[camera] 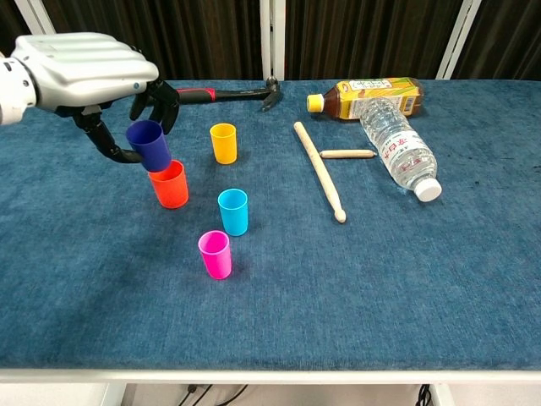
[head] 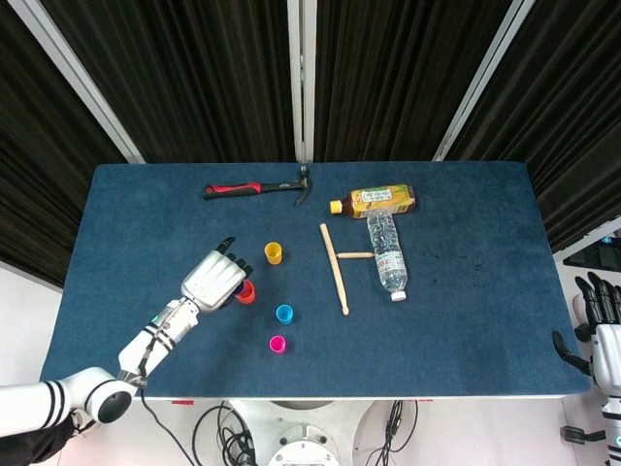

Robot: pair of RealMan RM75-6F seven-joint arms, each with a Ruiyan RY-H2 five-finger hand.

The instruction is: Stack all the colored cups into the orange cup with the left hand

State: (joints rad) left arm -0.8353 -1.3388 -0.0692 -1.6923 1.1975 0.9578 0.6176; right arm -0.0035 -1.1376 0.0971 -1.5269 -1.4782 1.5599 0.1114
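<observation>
left hand with fingers curled around a dark blue cup, held tilted just above the orange cup. yellow cup, light blue cup and pink cup stand nearby. beyond: hammer, drumsticks, two bottles lying down. right hand off-table, fingers apart, holding nothing.

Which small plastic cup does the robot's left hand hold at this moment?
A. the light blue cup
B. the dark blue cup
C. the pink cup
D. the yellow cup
B: the left hand holds the dark blue plastic cup, tilted, just above the orange plastic cup; the other colored cups stand free on the table.
</observation>
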